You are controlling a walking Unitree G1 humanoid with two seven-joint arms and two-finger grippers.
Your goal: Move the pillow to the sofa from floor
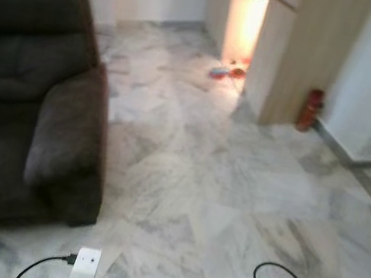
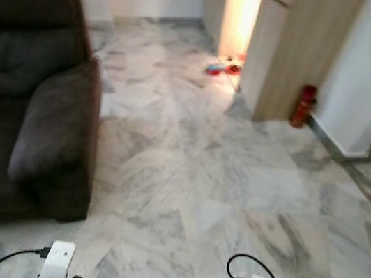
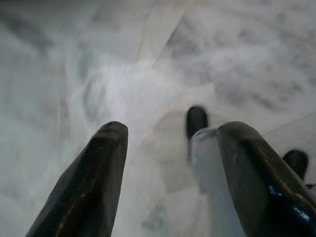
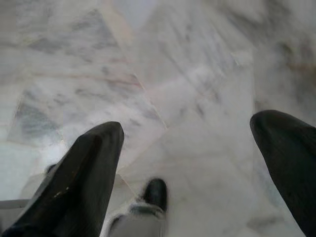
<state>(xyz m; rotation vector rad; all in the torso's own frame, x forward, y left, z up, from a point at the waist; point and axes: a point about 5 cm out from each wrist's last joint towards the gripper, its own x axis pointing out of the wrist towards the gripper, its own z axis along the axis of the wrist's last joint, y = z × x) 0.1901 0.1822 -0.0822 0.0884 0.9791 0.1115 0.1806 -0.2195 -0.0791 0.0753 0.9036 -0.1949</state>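
On the left side of the left eye view, the dark sofa (image 1: 29,100) is seen with its armrest turned toward the open marble floor (image 1: 234,189). No pillow is visible, so its location, heading and long axis cannot be stated. Both wrists are seen low at the bottom edge, judged to be a carrying posture for walking. A lit doorway (image 1: 246,22) and a red canister (image 1: 310,109) are noted well apart from the sofa.

The right eye view presents the same layout.

In the left wrist view, the left claw (image 3: 170,163) is held released over bare floor, nothing between its fingers.

In the right wrist view, the right claw (image 4: 197,163) is likewise spread wide and empty above the floor, presumably kept ready for a grasp.
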